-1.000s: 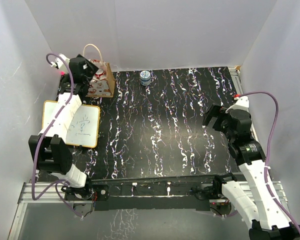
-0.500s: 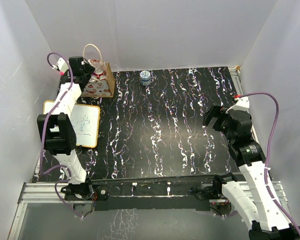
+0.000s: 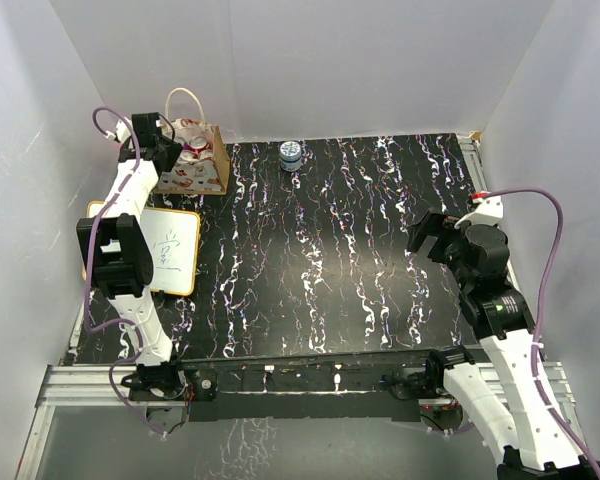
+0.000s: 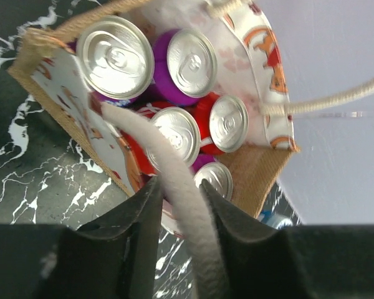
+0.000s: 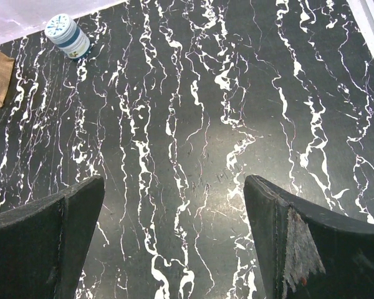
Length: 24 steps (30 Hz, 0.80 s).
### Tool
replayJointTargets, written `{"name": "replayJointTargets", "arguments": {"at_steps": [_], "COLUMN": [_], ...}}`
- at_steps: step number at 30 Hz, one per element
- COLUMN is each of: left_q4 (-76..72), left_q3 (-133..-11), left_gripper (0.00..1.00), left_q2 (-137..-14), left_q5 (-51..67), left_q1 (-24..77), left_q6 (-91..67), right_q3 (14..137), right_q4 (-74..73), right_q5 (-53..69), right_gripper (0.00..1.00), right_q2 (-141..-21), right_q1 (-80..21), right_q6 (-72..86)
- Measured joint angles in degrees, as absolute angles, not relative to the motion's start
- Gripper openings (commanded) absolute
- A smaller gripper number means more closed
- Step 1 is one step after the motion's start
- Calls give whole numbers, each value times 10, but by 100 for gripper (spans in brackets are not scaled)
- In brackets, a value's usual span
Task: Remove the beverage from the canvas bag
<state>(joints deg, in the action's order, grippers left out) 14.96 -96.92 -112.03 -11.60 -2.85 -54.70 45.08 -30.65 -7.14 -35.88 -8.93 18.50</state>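
The canvas bag point(image 3: 204, 172) stands at the table's far left corner against the back wall. In the left wrist view its open mouth point(image 4: 53, 81) shows several beverage cans standing upright: silver-topped purple ones point(image 4: 190, 62) and red ones point(image 4: 227, 123). My left gripper point(image 3: 166, 150) point(image 4: 179, 187) hangs at the bag's near left edge. Its fingers are closed on the near cream rope handle point(image 4: 174, 162), which fills the gap between them. The other rope handle point(image 4: 336, 99) arcs along the far side. My right gripper point(image 3: 426, 233) point(image 5: 174, 187) hovers wide open over bare table at the right.
A white writing board point(image 3: 166, 250) with a yellow edge lies on the left, under the left arm. A small blue-and-white jar point(image 3: 292, 154) point(image 5: 67, 35) stands near the back wall, right of the bag. White walls enclose the black marbled table point(image 3: 330, 250).
My left arm has come down at the bag's left edge, and its jaws have closed from wide open onto the rope handle. The right arm is almost unchanged.
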Motion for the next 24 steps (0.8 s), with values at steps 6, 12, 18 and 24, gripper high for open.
{"name": "replayJointTargets", "arguments": {"at_steps": [6, 12, 18, 24], "left_q4": [125, 81, 46, 8], "left_q3": [-970, -938, -904, -848], "left_gripper": [0, 0, 0, 0], "left_q2": [-1124, -1124, -1120, -1102], "left_q5": [-8, 101, 188, 240], "left_q1": [-33, -33, -33, -26], "left_q6": [-524, -514, -514, -510], "right_q3": [451, 451, 451, 446], "right_q4": [-300, -298, -297, -297], "right_q5": [-72, -73, -73, -73], "right_gripper": [98, 98, 98, 98], "right_q2": [-352, -349, -349, -349], "right_q1": [-89, -89, -89, -89], "right_q6": [182, 181, 181, 181]}}
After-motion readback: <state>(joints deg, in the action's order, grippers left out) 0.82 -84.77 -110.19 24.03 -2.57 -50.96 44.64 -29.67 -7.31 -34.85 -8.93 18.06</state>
